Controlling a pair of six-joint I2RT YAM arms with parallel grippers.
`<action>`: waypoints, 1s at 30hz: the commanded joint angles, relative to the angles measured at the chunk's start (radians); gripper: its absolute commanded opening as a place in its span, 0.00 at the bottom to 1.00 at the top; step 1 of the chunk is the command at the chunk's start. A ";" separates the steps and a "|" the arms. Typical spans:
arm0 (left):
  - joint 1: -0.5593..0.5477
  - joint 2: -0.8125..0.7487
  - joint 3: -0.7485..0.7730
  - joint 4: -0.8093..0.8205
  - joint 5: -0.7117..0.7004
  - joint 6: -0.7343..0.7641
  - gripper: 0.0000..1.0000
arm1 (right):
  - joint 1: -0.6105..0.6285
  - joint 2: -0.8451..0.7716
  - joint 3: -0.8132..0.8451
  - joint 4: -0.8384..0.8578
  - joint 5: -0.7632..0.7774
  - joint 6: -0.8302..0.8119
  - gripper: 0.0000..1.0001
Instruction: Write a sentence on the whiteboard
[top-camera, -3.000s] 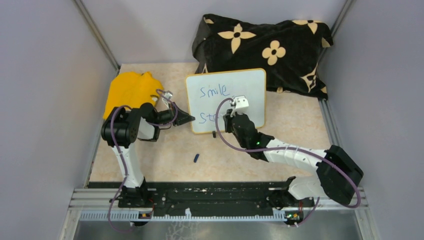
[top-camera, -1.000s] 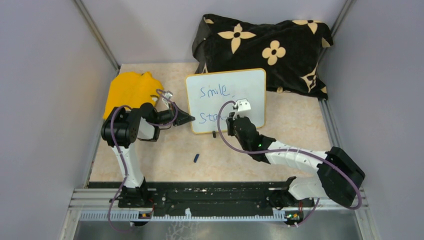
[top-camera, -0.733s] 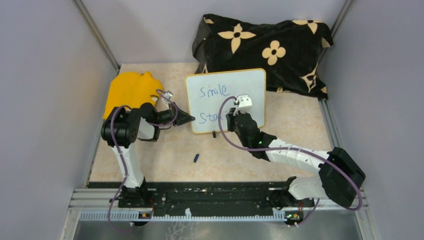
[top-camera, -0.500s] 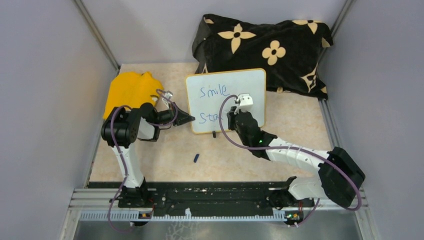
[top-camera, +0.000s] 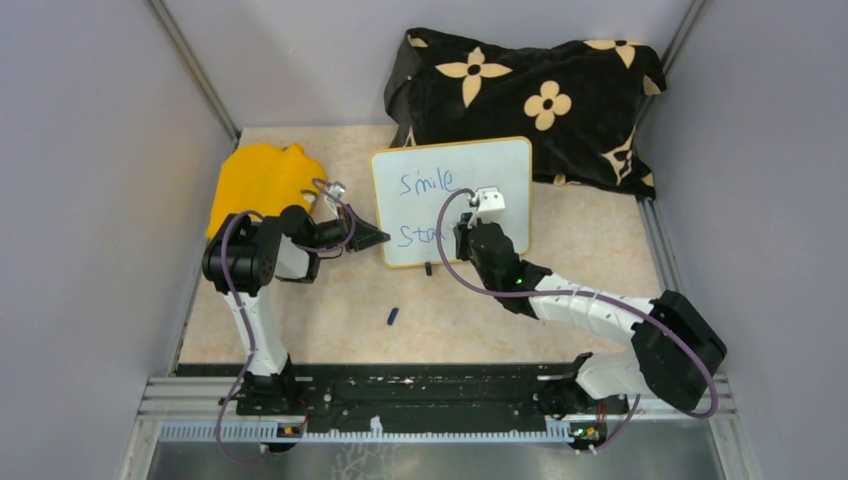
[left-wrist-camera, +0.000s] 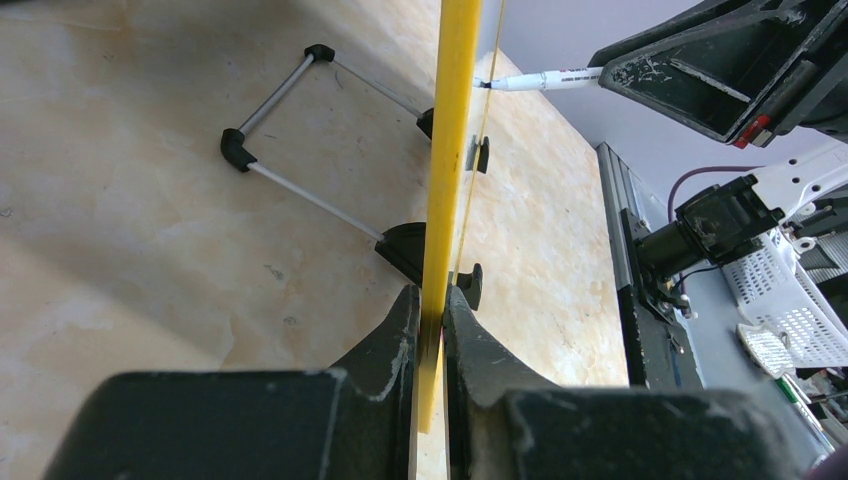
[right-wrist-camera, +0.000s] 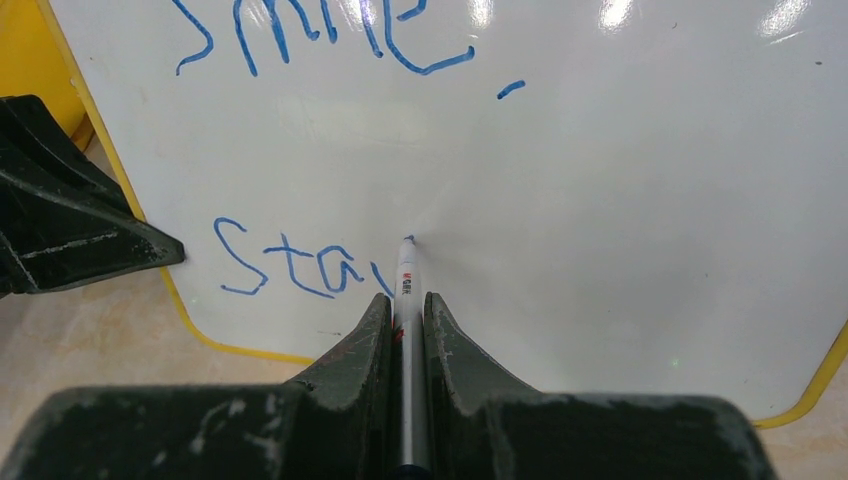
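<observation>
The whiteboard (top-camera: 500, 160) stood at the centre of the top view, unmoved from three seconds before. Its left rim was clamped between the jaws of the left gripper (left-wrist-camera: 432, 295), as it had been earlier. The right gripper (right-wrist-camera: 405, 300), closed tight on a white marker (right-wrist-camera: 407, 272), had shifted slightly to the right over the board's lower half. The marker tip met the white surface just right of the sentence (right-wrist-camera: 288, 264), whose second line read "Sta" plus a started stroke, below "Smile,".
</observation>
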 joint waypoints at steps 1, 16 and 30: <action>-0.017 0.015 0.006 -0.056 0.002 0.017 0.00 | -0.006 -0.005 -0.014 0.025 -0.017 0.028 0.00; -0.021 0.014 0.006 -0.068 0.002 0.026 0.00 | -0.004 -0.007 -0.068 0.038 -0.081 0.065 0.00; -0.022 0.014 0.006 -0.073 0.002 0.029 0.00 | 0.040 0.087 -0.002 0.056 -0.125 0.066 0.00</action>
